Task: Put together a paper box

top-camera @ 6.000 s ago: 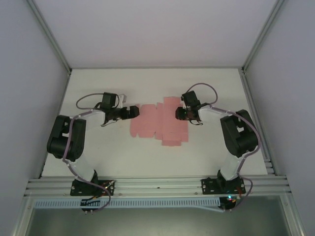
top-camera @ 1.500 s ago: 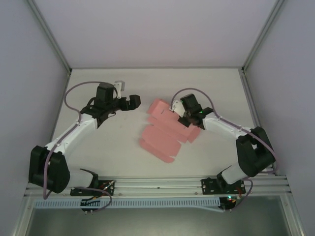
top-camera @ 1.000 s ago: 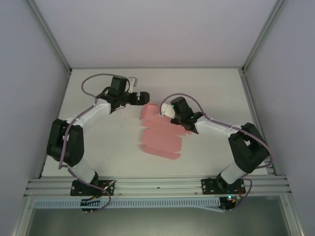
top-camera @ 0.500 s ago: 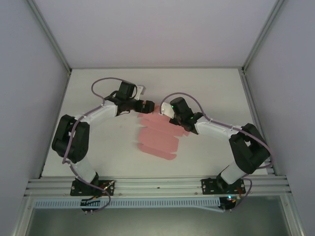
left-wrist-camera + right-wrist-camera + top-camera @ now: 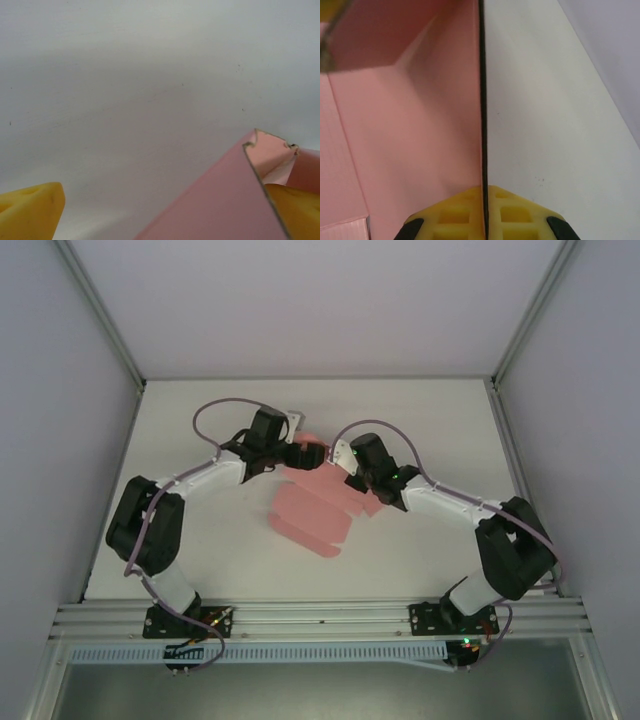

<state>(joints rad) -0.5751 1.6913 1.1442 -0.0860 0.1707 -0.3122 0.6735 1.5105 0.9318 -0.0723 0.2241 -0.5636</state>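
The paper box [image 5: 305,518] is a creased pink sheet in the middle of the white table, its far part lifted between the two grippers. My right gripper [image 5: 345,462] is shut on the sheet's edge. In the right wrist view the yellow pads [image 5: 455,215] clamp the thin edge, and the pink panel [image 5: 410,125] stands upright to their left. My left gripper [image 5: 308,453] is open at the sheet's far left corner. In the left wrist view a pink flap [image 5: 220,200] lies between the spread yellow fingertips [image 5: 32,207], close against the right one.
The white table [image 5: 200,540] has bare room left and right of the sheet. An aluminium rail [image 5: 320,618] runs along the near edge by the arm bases. Grey walls and slanted frame posts [image 5: 100,315] close in the sides and back.
My left gripper has swung right, from beside the sheet to its lifted far corner. The right gripper, now shut on the sheet, has shifted it slightly left and turned it.
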